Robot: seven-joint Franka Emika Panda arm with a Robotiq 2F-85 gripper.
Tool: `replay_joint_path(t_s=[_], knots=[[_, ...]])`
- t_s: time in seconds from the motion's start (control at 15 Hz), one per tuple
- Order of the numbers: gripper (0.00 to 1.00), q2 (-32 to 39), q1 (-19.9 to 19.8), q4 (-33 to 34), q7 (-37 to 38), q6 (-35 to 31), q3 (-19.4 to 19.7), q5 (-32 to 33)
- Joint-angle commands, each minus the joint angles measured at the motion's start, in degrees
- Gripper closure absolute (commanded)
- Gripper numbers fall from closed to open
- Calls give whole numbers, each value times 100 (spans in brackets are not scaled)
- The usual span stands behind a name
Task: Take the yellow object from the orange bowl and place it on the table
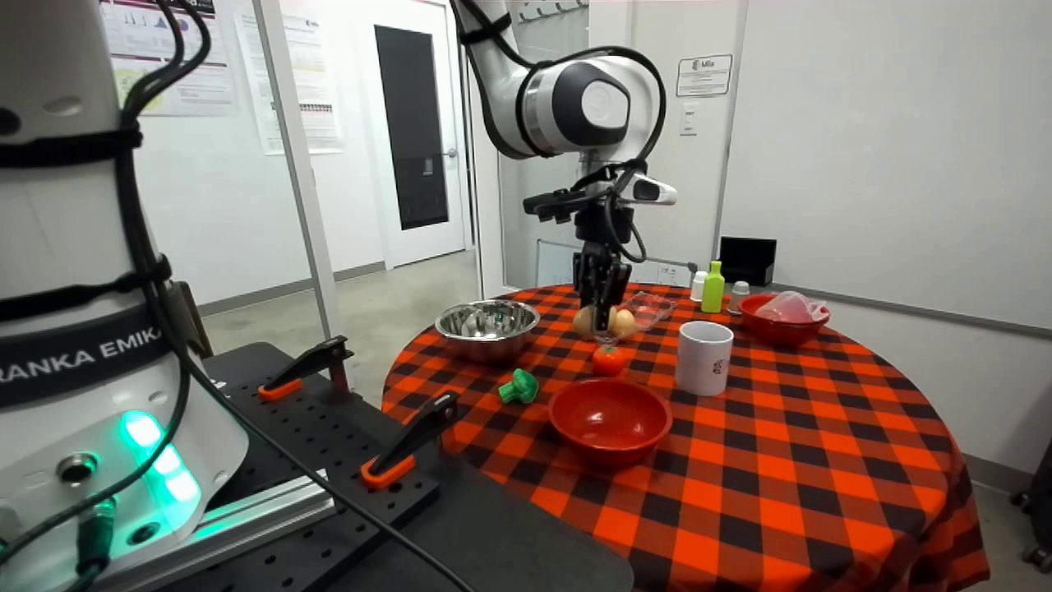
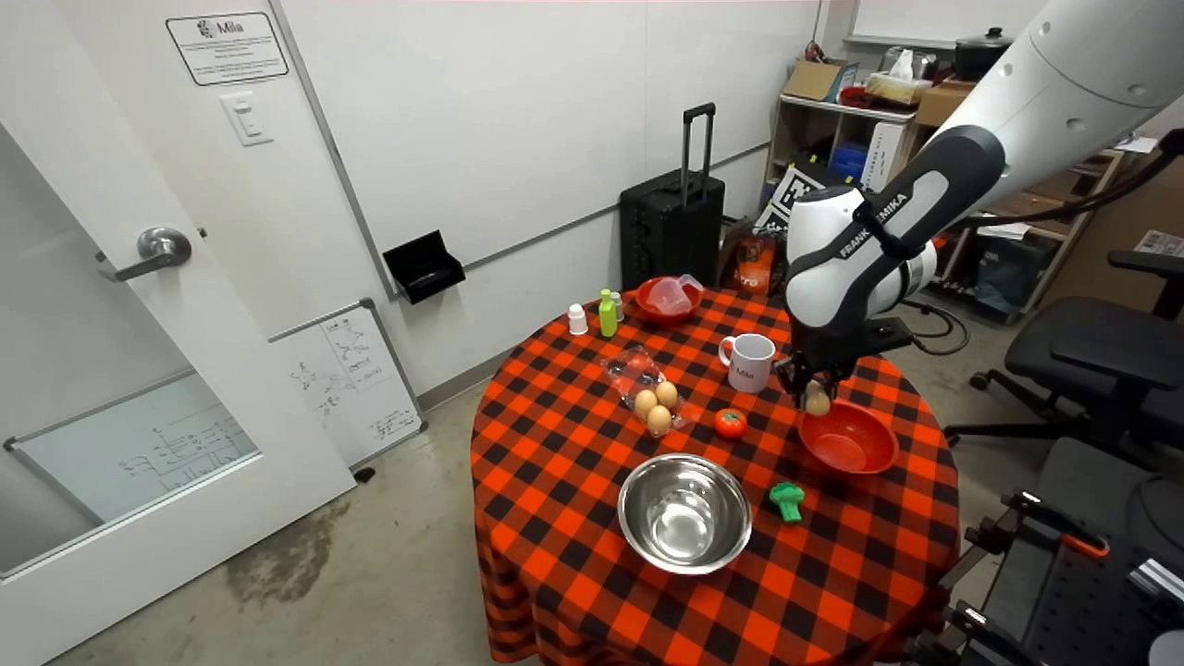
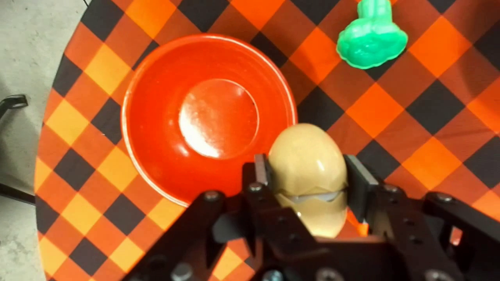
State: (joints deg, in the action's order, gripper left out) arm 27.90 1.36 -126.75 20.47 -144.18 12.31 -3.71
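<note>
In the wrist view the gripper stands at the bottom of the frame, right of centre, and its jaws clasp the yellow egg, one grey pad against its left side and its twin against the right. The egg's long axis runs nearly up and down the frame, leaning a little: the upper end tips to the left, the lower end to the right. A zigzag seam crosses it below the middle, showing some white. The orange bowl fills the centre left of the frame, and the egg overlaps the lower right of its rim. A green broccoli piece lies at upper right, its stem pointing to the top edge.

In an exterior view the egg hangs at the bowl's upper left edge, right of centre, above the checked table; the white mug stands to its left, the tomato to its lower left, the steel bowl lower still. Whether the egg touches the rim I cannot tell
</note>
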Motion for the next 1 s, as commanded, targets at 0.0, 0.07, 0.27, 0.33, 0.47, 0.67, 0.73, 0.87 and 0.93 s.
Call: replay_joint_path(t_s=[0.0,0.07,0.27,0.33,0.47,0.67,0.73,0.87,0.93], knots=[[77,38,36,335,133,399,-194,65],[77,118,47,434,147,454,-238,74],[77,378,1,693,68,554,-436,-35],[77,495,7,786,83,562,-479,-57],[77,710,-7,943,44,577,-578,-121],[77,1042,-5,1154,29,521,-668,-186],[77,1153,-13,1221,9,460,-688,-200],[77,1373,-70,1369,-34,407,-730,-281],[77,1474,-95,1432,-45,348,-744,-330]])
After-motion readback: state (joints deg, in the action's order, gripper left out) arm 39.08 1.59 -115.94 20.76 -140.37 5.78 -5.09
